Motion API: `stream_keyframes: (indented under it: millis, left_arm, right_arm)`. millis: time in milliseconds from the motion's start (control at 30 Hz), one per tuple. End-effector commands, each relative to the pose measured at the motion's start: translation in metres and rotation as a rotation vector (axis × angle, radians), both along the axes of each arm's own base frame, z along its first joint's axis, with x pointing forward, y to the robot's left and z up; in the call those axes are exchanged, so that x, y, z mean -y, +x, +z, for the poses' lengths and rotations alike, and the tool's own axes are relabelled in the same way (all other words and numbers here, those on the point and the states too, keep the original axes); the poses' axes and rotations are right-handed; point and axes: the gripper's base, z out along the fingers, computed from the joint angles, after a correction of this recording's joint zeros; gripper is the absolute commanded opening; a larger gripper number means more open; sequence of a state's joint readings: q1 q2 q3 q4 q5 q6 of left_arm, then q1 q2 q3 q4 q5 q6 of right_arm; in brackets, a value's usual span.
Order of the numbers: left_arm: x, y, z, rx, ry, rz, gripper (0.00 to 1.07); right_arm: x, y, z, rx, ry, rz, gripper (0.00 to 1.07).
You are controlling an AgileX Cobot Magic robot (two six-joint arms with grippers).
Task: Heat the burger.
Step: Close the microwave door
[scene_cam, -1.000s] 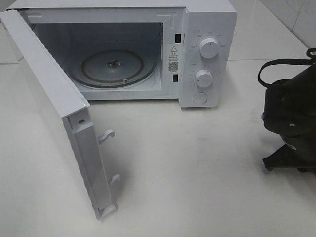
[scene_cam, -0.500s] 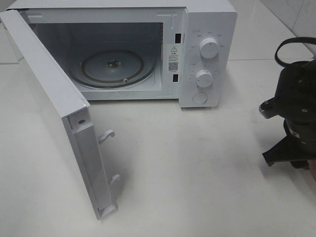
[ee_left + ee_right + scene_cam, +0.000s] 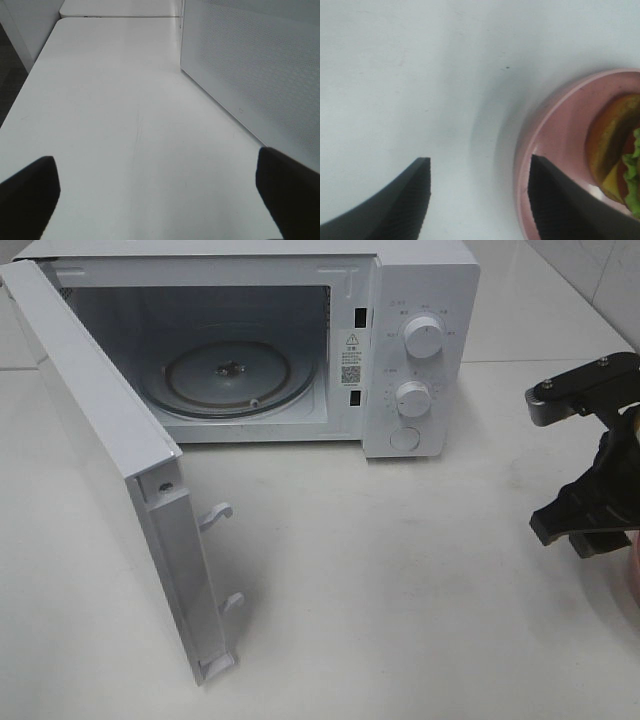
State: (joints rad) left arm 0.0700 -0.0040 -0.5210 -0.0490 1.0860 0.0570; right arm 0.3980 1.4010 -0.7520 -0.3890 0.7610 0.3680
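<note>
Starting at the right gripper (image 3: 479, 200): its two dark fingers (image 3: 405, 200) stand apart with nothing between them but bare white table (image 3: 395, 75). One finger hangs over the rim of the pink plate (image 3: 555, 130), the other over open tabletop, so the jaws sit roughly astride the plate's edge, though I can't tell if anything is touching. In the high view this gripper is at about 3 o'clock, hard against the frame's edge.

The burger (image 3: 615, 150) sits on that plate, only partly in the wrist shot: a glossy orange-brown bun, a bit of yellow cheese, frilly green lettuce and something reddish. It seems to be lying on its side or tilted, but too much is cut off to be sure. In the high view it's hidden, with just a sliver of pink by the gripper.

The left gripper (image 3: 160, 200) has its fingers spread wide, holding nothing, resting low beside the perforated panel of the microwave's open door.

I'd say this is the pick-up step, lining up on the plate. Next move probably calls for dropping onto the rim and pinching it, then carrying the plate level towards 11 o'clock, where the microwave door (image 3: 110, 490) is swung open and the glass turntable (image 3: 228, 375) sits bare.
</note>
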Motion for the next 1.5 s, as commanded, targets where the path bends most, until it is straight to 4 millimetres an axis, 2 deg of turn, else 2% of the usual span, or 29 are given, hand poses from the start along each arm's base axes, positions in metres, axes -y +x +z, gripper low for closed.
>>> stream_keyframes:
  millis: [33,167,367,800,867,900,967,1000,1067,1100,1167,1367,1467,1500]
  left_arm:
    - [0.0,0.0,0.0,0.018,-0.002,0.009,1.0]
    - [0.0,0.0,0.0,0.018,-0.002,0.009,1.0]
    - [0.0,0.0,0.0,0.018,-0.002,0.009,1.0]
    - [0.0,0.0,0.0,0.018,-0.002,0.009,1.0]
    - [0.0,0.0,0.0,0.018,-0.002,0.009,1.0]
    - [0.0,0.0,0.0,0.018,-0.002,0.009,1.0]
    - [0.0,0.0,0.0,0.018,-0.002,0.009,1.0]
    - [0.0,0.0,0.0,0.018,-0.002,0.009,1.0]
    - [0.0,0.0,0.0,0.018,-0.002,0.009,1.0]
    - [0.0,0.0,0.0,0.018,-0.002,0.009,1.0]
    - [0.0,0.0,0.0,0.018,-0.002,0.009,1.0]
    - [0.0,0.0,0.0,0.018,-0.002,0.009,1.0]
    - [0.0,0.0,0.0,0.018,-0.002,0.009,1.0]
    - [0.0,0.0,0.0,0.018,-0.002,0.009,1.0]
  right_arm:
    - [-0.004,-0.008,0.012,0.008,0.078,0.05,0.63]
    - [-0.007,-0.025,0.034,0.041,0.195,0.089,0.7]
    - [-0.002,-0.044,0.054,0.074,0.246,0.087,0.76]
    - [0.015,-0.085,0.08,0.099,0.257,0.089,0.76]
    - [0.021,-0.101,0.088,0.159,0.275,0.112,0.76]
    - [0.021,-0.101,0.088,0.159,0.275,0.112,0.76]
    - [0.032,-0.125,0.087,0.228,0.293,0.131,0.76]
    - [0.032,-0.125,0.087,0.228,0.293,0.131,0.76]
    - [0.039,-0.142,0.082,0.267,0.303,0.139,0.76]
    - [0.039,-0.142,0.082,0.267,0.303,0.139,0.76]
    - [0.045,-0.157,0.079,0.302,0.315,0.14,0.76]
    - [0.057,-0.176,0.069,0.377,0.325,0.065,0.76]
    - [0.059,-0.179,0.067,0.392,0.326,0.041,0.76]
    - [0.063,-0.187,0.069,0.442,0.328,0.01,0.76]
